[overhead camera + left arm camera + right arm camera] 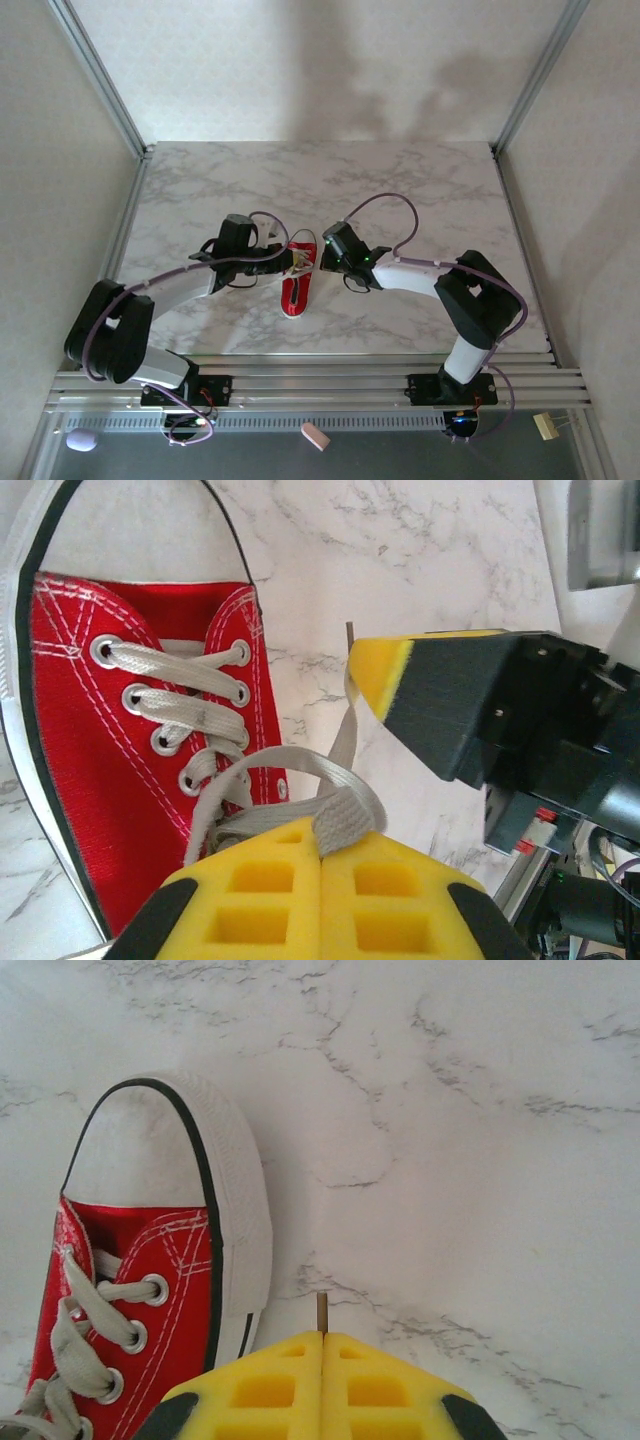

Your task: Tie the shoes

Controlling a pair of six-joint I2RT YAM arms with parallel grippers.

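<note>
Red shoe [296,290] mid-desk [420,190], white laces [175,665] pinched from both sides.
My left pincer [320,845] is closed on a lace loop [340,808]; my right pincer [322,1345] is closed on the lace tip [322,1311], beside the toe cap [150,1150].

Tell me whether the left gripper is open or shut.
Shut. In the left wrist view the left gripper has its jaws pressed together with no gap, pinching a strand of white lace from the red shoe.

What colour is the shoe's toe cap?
White toe cap, black edge line; best in right wrist view.
</note>
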